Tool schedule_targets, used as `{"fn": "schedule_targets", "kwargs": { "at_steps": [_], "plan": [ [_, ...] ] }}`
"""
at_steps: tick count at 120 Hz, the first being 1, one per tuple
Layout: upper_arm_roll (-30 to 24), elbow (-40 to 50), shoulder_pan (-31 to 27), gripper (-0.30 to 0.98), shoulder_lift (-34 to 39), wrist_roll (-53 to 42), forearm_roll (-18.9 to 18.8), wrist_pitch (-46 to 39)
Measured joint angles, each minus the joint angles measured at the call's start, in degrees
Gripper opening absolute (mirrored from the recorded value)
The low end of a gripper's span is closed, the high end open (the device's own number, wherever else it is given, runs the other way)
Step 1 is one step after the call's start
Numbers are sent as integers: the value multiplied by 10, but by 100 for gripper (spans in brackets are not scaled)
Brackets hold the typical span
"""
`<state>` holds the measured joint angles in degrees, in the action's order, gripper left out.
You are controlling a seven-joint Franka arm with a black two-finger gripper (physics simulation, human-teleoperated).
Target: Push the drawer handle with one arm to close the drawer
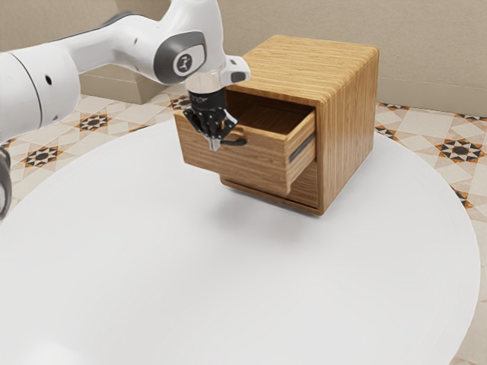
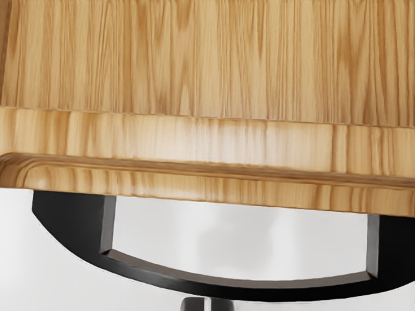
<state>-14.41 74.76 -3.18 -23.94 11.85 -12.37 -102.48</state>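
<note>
Exterior view, left to right. Gripper: fingers drawn together, pointing down, nothing seen between them, standing at the outer side of the handle, near mid-bow. Contact cannot be confirmed. Handle: fixed to the front of the drawer, long axis running level across that face. It lies between fingertips and drawer front, so the push should go square to that axis, inward. Drawer: found well out of the cabinet; closing outstanding. Risk, in my judgement: fingertips sliding along the curved bow.
</note>
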Motion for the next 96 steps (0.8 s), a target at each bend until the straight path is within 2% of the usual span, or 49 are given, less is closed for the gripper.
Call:
{"fn": "schedule_targets", "kwargs": {
  "at_steps": [62,96],
  "plan": [
    [8,-36,9,-10,-42,2,-20,-53],
    [13,-105,21,-10,-95,2,-20,-77]
  ]
}}
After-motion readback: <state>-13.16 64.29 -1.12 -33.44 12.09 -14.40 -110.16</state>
